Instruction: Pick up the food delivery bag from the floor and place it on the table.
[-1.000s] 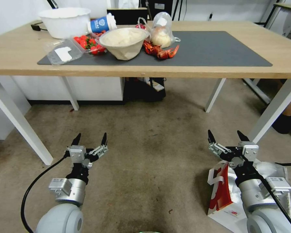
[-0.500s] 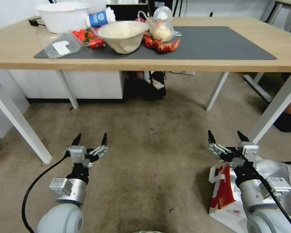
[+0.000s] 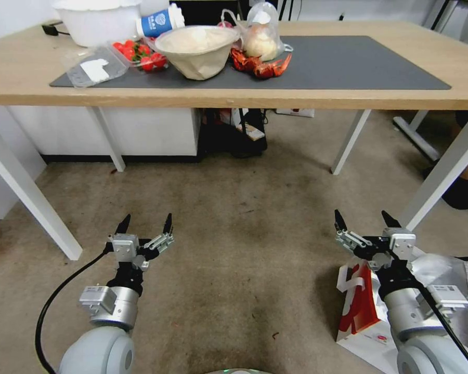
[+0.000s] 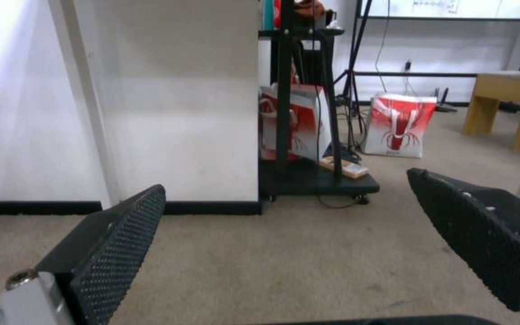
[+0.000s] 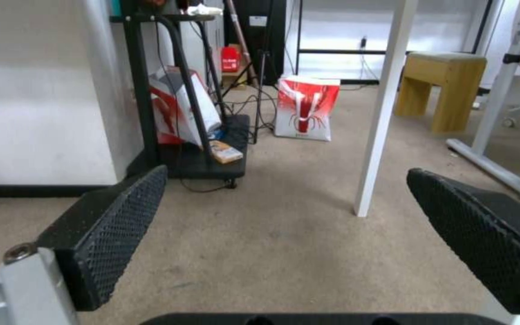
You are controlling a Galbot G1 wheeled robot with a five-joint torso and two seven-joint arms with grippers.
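- The floor [image 3: 244, 249], a worn brownish-grey carpet marked with dark stains, fills the head view from 3 o'clock round to 9 o'clock.
- The table [image 3: 348, 96], a light-wood top on white legs, runs across the 12 o'clock edge of the head view, a dark grey mat [image 3: 348, 62] lying along its top.
- The food delivery bag [image 3: 360, 306] stands on the floor at about 4 o'clock in the head view, red side facing the centre, white strap handle sticking out at its far left corner, silver lining open behind; the right arm crosses above it.
- On the mat toward 11 o'clock sit a beige bowl [image 3: 197, 47], a clear box of red fruit [image 3: 138, 52], a small clear bag with a bun [image 3: 260, 39] and red crayfish [image 3: 260, 65], all crowded together.
- The left gripper [image 3: 145, 224] is held out low over bare carpet at about 7 o'clock, forearm reaching forward, black fingertips pointing toward the table and spread wide; the left wrist view shows its two ribbed pads [image 4: 115, 253] well apart.
- The right gripper [image 3: 363, 219] mirrors it at about 4 o'clock, just above the bag's top edge, fingers likewise spread with nothing between them; its pads [image 5: 122, 225] stand well apart in the right wrist view.
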